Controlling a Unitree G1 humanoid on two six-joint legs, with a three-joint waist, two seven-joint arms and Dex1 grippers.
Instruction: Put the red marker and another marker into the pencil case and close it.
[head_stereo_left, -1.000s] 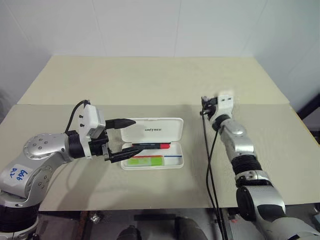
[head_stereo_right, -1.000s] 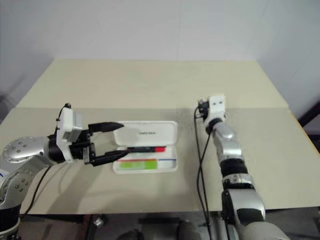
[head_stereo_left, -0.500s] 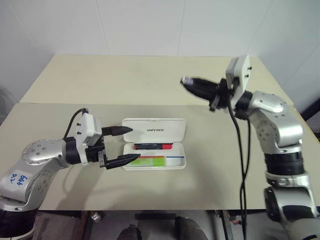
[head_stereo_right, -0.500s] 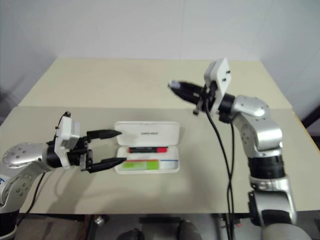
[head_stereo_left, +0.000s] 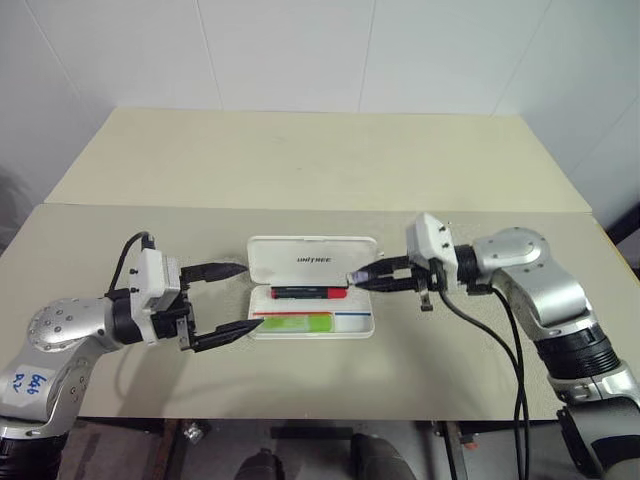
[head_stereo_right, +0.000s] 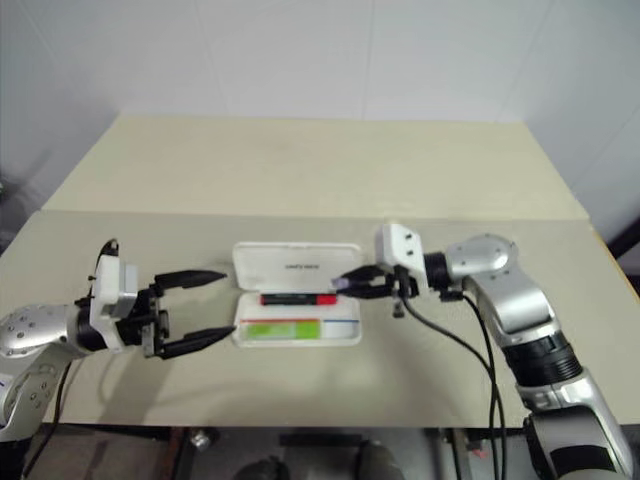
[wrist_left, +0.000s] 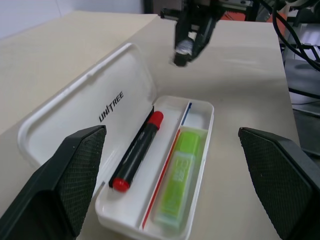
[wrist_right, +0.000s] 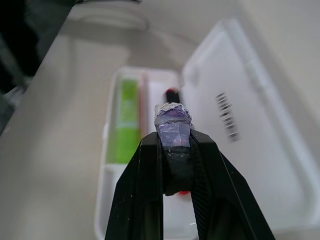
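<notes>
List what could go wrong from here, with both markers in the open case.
1. The right gripper is shut on a small purple-tipped object right beside the pencil case; it might nudge the case or drop that in.
2. The lid lies fully back, so closing may slide the case.
3. The open left gripper sits close to the case's other end and might bump it.

Glossy white plastic pencil case (head_stereo_left: 312, 262), matt tabletop (head_stereo_left: 300, 160)
</notes>
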